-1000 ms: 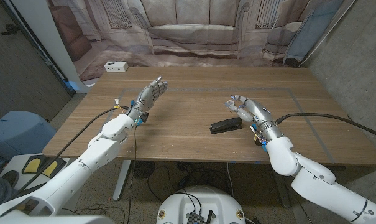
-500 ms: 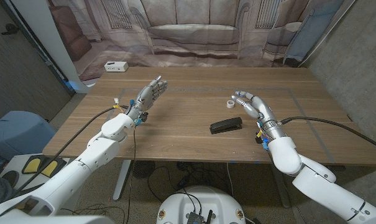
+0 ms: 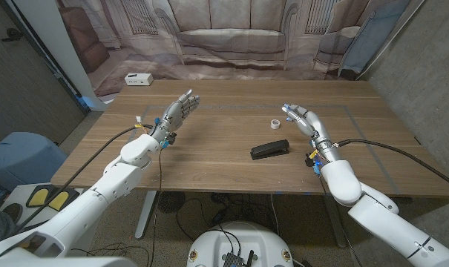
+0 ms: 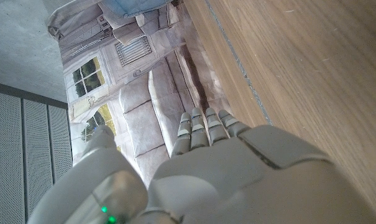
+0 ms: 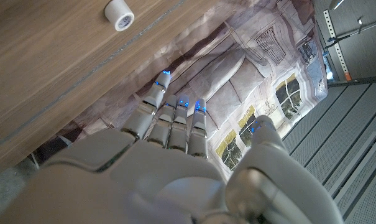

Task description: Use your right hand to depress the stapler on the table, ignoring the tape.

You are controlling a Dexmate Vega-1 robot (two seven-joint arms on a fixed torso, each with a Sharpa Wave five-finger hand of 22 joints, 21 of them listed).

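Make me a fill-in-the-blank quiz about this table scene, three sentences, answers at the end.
1. The black stapler lies on the ___ table.
2. The small white roll of tape lies farther from the robot than the ___.
3. The right robot hand holds ___, and the left robot hand is also open.

Answers: wooden; stapler; nothing

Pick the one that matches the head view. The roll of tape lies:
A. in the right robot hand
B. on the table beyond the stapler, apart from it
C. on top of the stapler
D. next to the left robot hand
B: the tape sits on the table past the stapler, with bare wood between them.
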